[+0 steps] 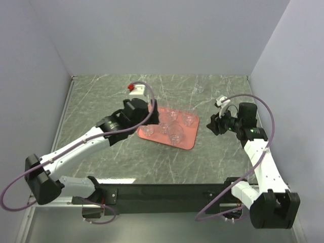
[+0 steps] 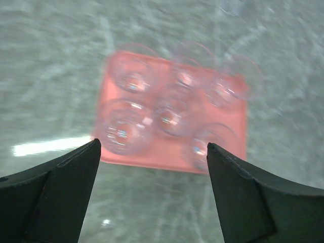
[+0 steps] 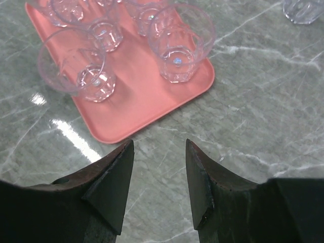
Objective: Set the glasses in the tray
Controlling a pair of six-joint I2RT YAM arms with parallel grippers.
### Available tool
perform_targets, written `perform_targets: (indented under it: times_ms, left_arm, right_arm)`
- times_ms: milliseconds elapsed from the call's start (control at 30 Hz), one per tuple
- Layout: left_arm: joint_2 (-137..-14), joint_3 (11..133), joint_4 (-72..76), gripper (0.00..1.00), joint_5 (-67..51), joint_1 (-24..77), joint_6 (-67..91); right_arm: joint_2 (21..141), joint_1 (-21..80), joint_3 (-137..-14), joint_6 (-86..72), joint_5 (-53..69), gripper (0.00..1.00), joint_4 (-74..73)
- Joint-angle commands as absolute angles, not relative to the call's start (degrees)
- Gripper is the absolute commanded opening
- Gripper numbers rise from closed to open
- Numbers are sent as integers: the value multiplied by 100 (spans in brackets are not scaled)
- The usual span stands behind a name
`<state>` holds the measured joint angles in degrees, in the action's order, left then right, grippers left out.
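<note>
Left tool (image 2: 153,146) and right tool (image 3: 158,144) are held open; one glass (image 3: 304,10) is left off the tray (image 3: 136,96) and should be grabbed next.

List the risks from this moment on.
1. The stray glass on the table is clear and easy to misjudge; the right gripper, jaws open, may knock it over.
2. The tray looks crowded with glasses, so adding another may bump them.
</note>
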<state>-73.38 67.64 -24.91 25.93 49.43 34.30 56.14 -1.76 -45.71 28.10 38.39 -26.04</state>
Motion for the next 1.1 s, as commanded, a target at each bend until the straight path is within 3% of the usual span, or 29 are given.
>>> perform_targets:
  times_ms: [0, 367, 767, 1067]
  left_arm:
    - [-6814, 6601, -2672, 91, 3032, 4466, 2726]
    - [-5556, 5160, -2093, 99, 3920, 3349, 1969]
    - [-5432, 5071, -2127, 99, 3981, 2804, 2162]
    - [-5528, 5045, -2074, 99, 3823, 2663, 2136]
  right_arm:
    - [6046, -202, -5157, 2602, 3604, 53, -2443]
    - [8137, -193, -7273, 1075, 2673, 53, -2346]
    - [10728, -35, -10175, -833, 1197, 53, -2882]
    - [12084, 132, -11442, -1467, 598, 51, -2944]
